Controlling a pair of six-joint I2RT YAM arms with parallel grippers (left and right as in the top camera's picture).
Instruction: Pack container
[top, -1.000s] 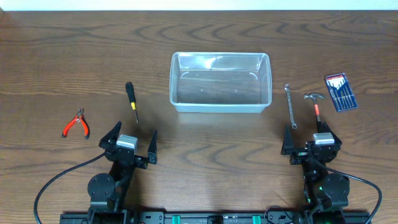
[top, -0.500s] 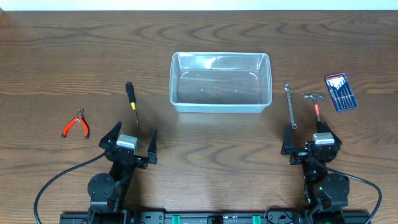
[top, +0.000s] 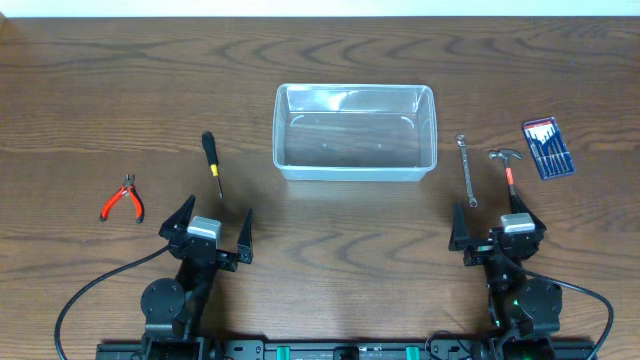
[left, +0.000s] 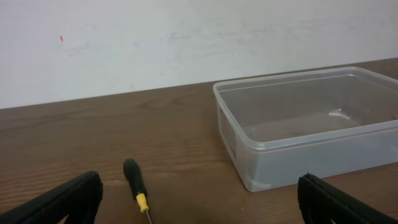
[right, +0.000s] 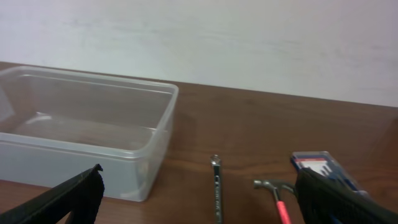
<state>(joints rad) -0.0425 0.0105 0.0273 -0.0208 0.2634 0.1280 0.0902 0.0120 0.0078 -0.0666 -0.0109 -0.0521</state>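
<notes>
Overhead and wrist views at the outset of packing; the container (top: 355, 172), a clear plastic bin, stands empty at the middle of the wooden table (top: 100, 80), ahead of and between the two arms. The left gripper (top: 217, 208) and right gripper (top: 497, 214) both hover with jaws spread wide, holding nothing.

Tools lie outside the bin: red-handled pliers (top: 122, 198) and a black-and-yellow screwdriver (top: 211, 160) on the left; a slim wrench (top: 466, 170), a red-handled hammer (top: 508, 165) and a blue-cased precision screwdriver set (top: 548, 147) on the right.

Likely hazards, as judged:
- the wrench and screwdriver lie flat and thin, so fingers closing on them may scrape the table or skid off;
- the wrench and the hammer lie close together with their near ends just at the right jaws, so a careless descent could knock one while seeking the other;
- the light bin could slide if a tool or finger strikes its wall;
- the hammer, head-heavy, may swing if gripped by the handle.

No brand or label is legible; any print on the blue case is too small to read.
</notes>
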